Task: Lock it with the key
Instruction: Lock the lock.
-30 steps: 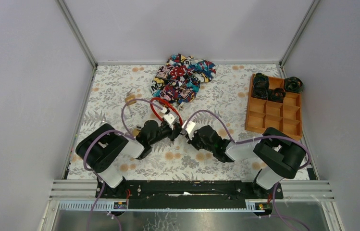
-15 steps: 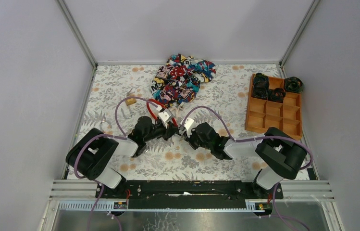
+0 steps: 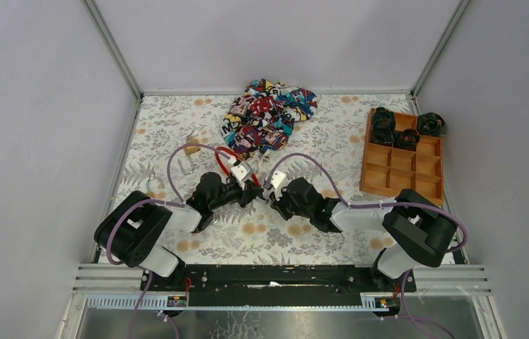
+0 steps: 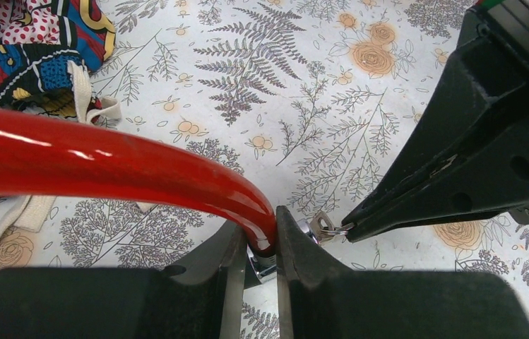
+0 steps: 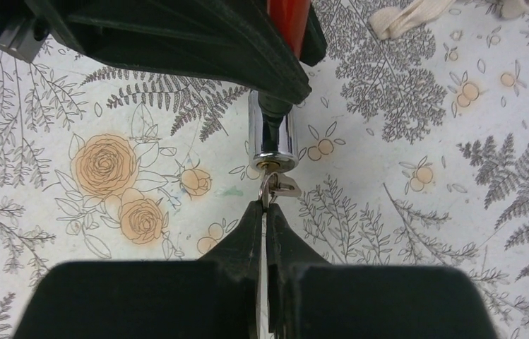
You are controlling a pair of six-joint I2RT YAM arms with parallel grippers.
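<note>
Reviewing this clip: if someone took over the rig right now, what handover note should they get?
Left claw: closed on the red cable lock, where the cable meets its chrome cylinder.
Right claw: shut on the key, whose blade sits in the keyhole on the cylinder's end face.
Done: lock gripped and steadied, key inserted.
Left: turn the key to lock. The views do not show whether it has been turned at all. Probably pull the key out afterwards and let go of the lock.
</note>
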